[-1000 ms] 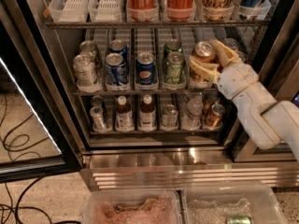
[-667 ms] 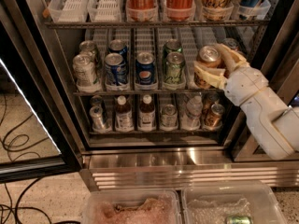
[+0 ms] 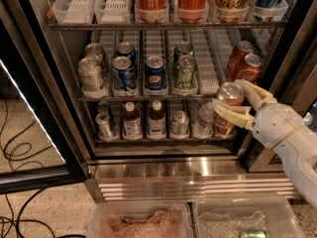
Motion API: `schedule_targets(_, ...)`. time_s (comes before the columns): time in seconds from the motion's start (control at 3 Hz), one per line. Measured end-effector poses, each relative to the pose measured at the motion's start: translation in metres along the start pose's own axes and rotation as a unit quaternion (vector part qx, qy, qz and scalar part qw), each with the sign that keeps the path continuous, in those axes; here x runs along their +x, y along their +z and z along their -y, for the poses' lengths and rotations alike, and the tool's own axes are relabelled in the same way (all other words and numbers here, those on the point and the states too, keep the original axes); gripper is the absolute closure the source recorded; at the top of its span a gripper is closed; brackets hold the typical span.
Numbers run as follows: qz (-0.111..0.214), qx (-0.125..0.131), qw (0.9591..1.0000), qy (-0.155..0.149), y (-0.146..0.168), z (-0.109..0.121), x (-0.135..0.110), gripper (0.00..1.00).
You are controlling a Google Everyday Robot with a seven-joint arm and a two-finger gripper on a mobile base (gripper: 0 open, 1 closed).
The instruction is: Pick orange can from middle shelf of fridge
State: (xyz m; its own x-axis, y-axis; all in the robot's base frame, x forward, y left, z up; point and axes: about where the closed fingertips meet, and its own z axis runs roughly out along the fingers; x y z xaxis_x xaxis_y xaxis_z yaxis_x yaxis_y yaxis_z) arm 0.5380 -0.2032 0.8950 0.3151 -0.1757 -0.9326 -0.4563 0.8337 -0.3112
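My gripper is shut on the orange can, an amber can with a silver top. I hold it upright in front of the right end of the fridge, just out from the middle shelf and slightly below its edge. One cream finger crosses the can's front and the other lies behind it. The shelf holds silver cans, blue cans, green cans and red cans. The lane at its right of centre is bare.
The glass door stands open at left. The lower rack holds brown bottles and small cans. The ribbed steel base is below. Two clear plastic bins sit in front, one with a green can. Cables lie on the floor at left.
My gripper has drawn the orange can out of its shelf lane, moving it right, down and toward the camera. The other cans have not moved.
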Motion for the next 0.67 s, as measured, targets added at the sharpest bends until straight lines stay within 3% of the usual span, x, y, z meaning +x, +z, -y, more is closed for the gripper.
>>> schedule_targets(0.33,-0.031,-0.035,0.9989,0.01,-0.033,-0.027,0.009,1.0)
schedule_targets(0.67,-0.049,-0.086,0.9947,0.027,-0.063,-0.057,0.009,1.0)
